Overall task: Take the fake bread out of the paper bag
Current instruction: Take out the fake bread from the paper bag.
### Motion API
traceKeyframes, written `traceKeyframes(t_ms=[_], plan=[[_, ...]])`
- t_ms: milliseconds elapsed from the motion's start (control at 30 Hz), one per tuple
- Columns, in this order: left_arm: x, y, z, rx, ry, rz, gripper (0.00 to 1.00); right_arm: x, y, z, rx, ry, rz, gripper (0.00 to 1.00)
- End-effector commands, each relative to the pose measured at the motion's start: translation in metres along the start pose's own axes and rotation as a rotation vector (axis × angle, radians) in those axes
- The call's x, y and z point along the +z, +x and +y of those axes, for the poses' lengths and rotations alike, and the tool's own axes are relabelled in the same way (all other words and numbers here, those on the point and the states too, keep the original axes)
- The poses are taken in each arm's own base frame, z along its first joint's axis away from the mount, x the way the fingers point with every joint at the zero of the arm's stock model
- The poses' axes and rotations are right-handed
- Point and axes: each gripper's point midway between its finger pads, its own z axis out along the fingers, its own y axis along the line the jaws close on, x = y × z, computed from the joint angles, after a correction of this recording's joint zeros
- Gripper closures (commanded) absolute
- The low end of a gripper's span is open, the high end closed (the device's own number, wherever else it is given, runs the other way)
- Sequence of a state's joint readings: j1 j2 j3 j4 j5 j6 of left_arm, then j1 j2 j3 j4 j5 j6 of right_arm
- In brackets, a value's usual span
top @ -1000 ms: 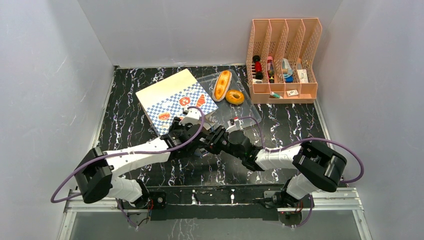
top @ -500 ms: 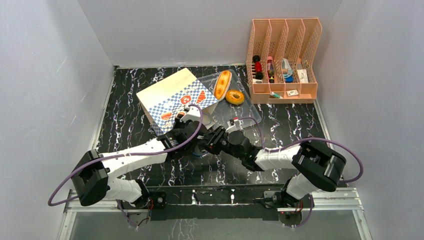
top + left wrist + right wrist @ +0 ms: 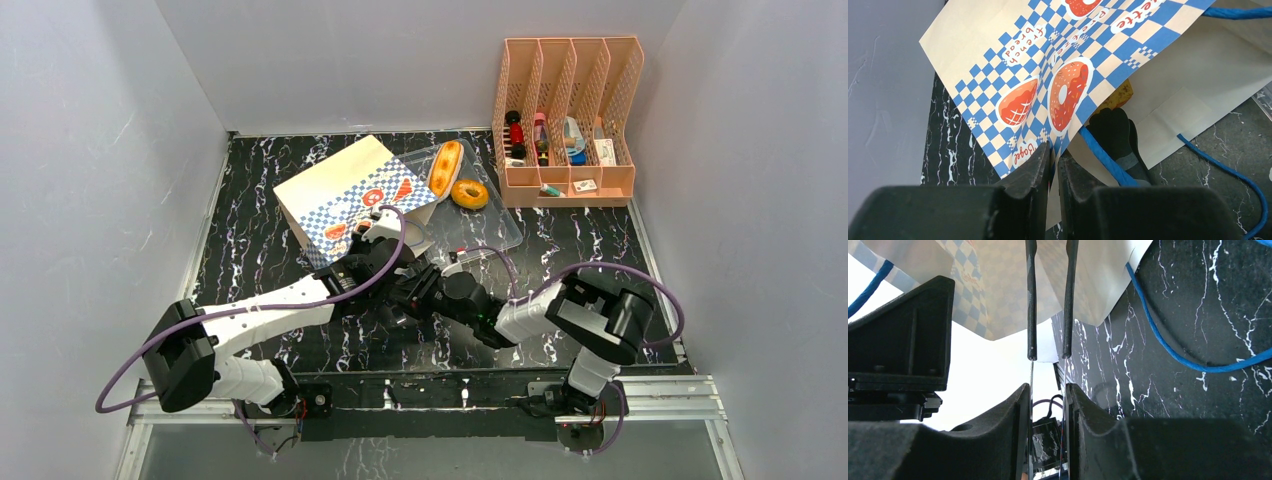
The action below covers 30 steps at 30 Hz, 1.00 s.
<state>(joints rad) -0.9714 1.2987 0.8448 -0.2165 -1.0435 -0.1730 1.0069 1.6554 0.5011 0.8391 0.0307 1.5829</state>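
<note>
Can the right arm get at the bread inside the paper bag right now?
Probably yes. The left gripper pinches the paper bag's edge, holding its mouth open; the right gripper has the tip of its tongs there, just short of an orange-tan bread piece. Only a blue cord handle crosses it.

Tan paper bag (image 3: 1083, 60) with blue-and-white checks, black white-veined table (image 3: 250, 250), peach organizer (image 3: 568, 100).

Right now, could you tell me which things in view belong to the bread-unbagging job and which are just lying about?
Belonging to the job: paper bag, its edge pinched by the left gripper; long bun; ring donut; clear tray under the two pastries; tongs.
Just lying about: pink organizer at the back right.
</note>
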Motion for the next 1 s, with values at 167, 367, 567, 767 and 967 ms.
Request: traceKeyframes(t_ms=[167,367,567,767,967], plan=[[-0.007,-0.017,0.01,-0.061,0.007,-0.027,0.91,0.009,-0.001,0.028,0.061,-0.129,-0.005,0.69],[-0.009,-0.02,0.013,-0.068,0.011,-0.032,0.92,0.015,0.0,0.017,0.089,-0.127,0.002,0.68],[-0.011,-0.022,0.013,-0.073,0.02,-0.037,0.93,0.02,0.001,0.011,0.103,-0.126,0.005,0.68],[-0.013,-0.021,0.015,-0.084,0.03,-0.038,0.93,0.031,-0.005,0.012,0.123,-0.146,-0.013,0.66],[-0.015,-0.024,0.016,-0.099,0.045,-0.045,0.94,0.048,-0.023,0.01,0.137,-0.149,-0.051,0.66]])
